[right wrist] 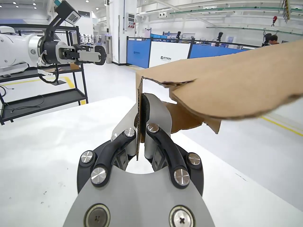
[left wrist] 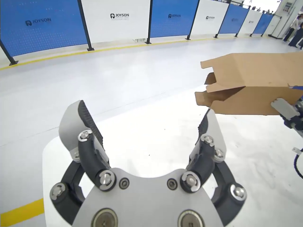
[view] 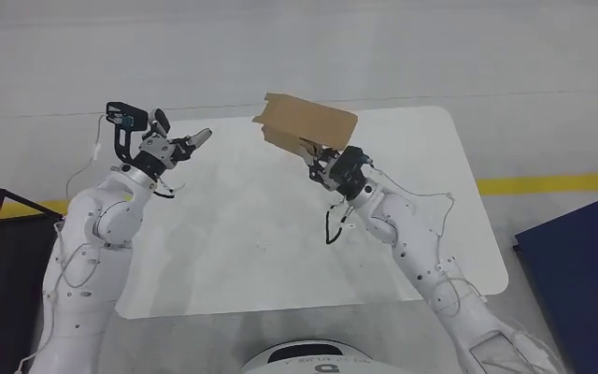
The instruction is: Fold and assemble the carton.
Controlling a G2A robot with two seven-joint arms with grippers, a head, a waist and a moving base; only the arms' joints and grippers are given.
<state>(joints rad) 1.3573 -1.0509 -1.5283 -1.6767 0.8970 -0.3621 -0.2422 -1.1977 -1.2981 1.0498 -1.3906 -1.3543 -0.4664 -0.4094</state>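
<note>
Two hands in play, and the right hand (right wrist: pixel 140 105) is the busy one: its fingers (right wrist: pixel 156 112) are pressed together on a thin edge of the brown carton (right wrist: pixel 225 90), the cardboard sandwiched flat between them. From that pinch the carton (view: pixel 308 122) rises clear of the white surface (view: pixel 262 234), touching nothing but the right hand (view: pixel 313 159), and it hangs over the far edge of the surface with one end poking out beyond it. Seen from the other arm, the carton (left wrist: pixel 255 90) is part-opened into a shallow sleeve (not squared up, more of a slanted tube), and its end flaps stand open and unfolded on the side facing the left arm. Over to the left hand (left wrist: pixel 144 116) now: jaws spread wide, nothing between them, raised above the surface (left wrist: pixel 142 147) near its far left corner. In the top view the left hand (view: pixel 196 140) points across towards the carton but is well apart from it. Out beyond, the pale floor (left wrist: pixel 118 76) carries a yellow line (left wrist: pixel 71 53) in front of blue and white barrier panels (left wrist: pixel 113 17), and a black rack (right wrist: pixel 47 95) stands past the surface (right wrist: pixel 47 142) behind the left hand (right wrist: pixel 99 56).
</note>
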